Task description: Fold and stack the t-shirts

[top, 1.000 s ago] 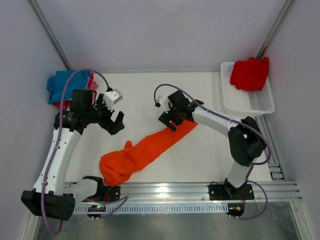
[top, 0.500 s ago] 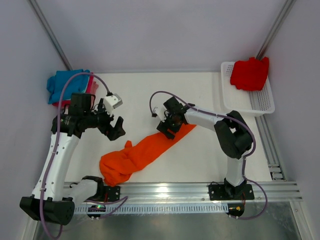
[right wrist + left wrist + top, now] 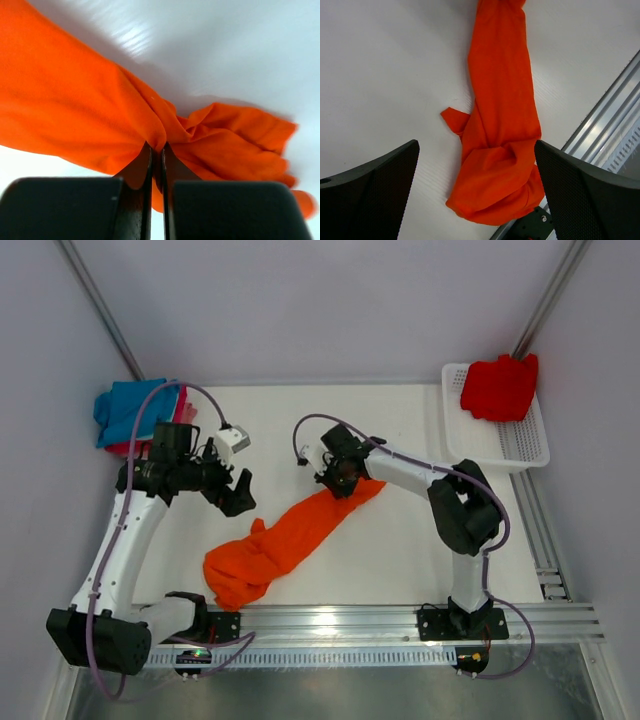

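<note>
Overhead view: the orange shirt (image 3: 290,540) lies on the white counter (image 3: 420,550) as a twisted diagonal strip, its bunched end near the front rail (image 3: 400,618) left of centre and its thinner end at mid-counter. The right jaws are closed on a pinched fold of cloth at that thinner end; the right wrist view shows the two tips pressed together with orange fabric gathered between them. The left jaws stand wide open and hold nothing, poised above the counter just left of the strip; in the left wrist view the bunched end shows between them, below. A red shirt (image 3: 499,388) sits in the basket (image 3: 522,446) at the far right corner. A teal shirt (image 3: 125,410) tops a pile at the far left corner.
</note>
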